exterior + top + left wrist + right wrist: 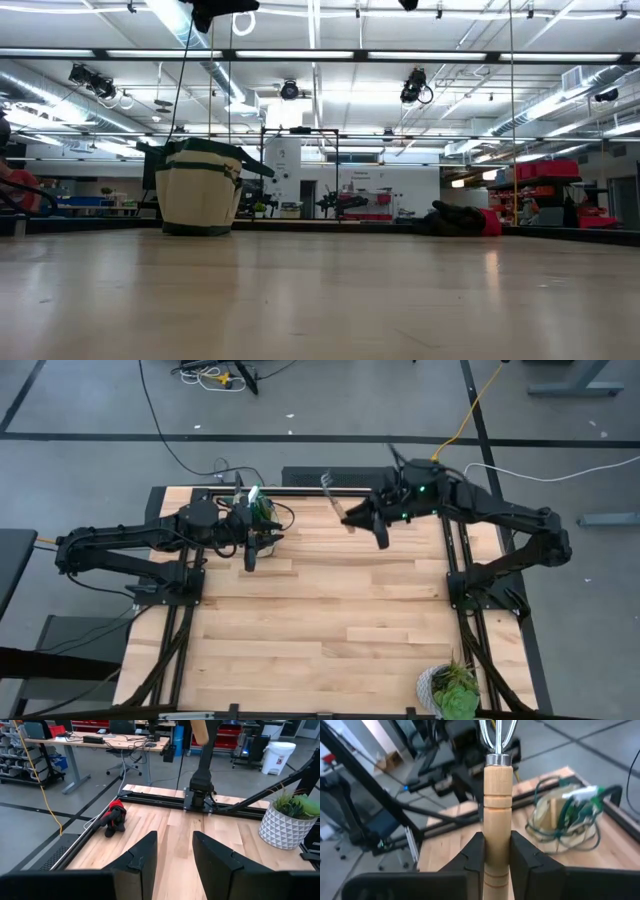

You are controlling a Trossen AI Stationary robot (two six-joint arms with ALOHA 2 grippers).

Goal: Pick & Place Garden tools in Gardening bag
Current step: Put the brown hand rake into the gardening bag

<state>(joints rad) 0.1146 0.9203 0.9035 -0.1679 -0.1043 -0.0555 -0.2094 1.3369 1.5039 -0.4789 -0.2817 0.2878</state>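
My right gripper is clamped on the wooden handle of a mini rake, both fingers pressed against the handle's sides, metal tines pointing away from the wrist. From above, the rake hangs in the air over the far edge of the table, tines toward the back rail, my right gripper just to the right of it.

My left gripper holds nothing; its 2 fingers stand apart with bare wood showing between them. From above, the left gripper sits over the far-left part of the table, pointing toward the right side.

The gardening bag stands upright on the far-left of the table in the low view, beige canvas with dark trim. From above it is mostly hidden under my left wrist; only a green-and-white bit shows there, and I cannot tell whether that is bag or tool. My right wrist view shows the bag off beyond the rake, with green and white items in it and thin dark loops around it.

The red-and-black gloves lie on the table close to the back rail; in the low view they sit on the far right. A potted plant stands at the near-right corner.
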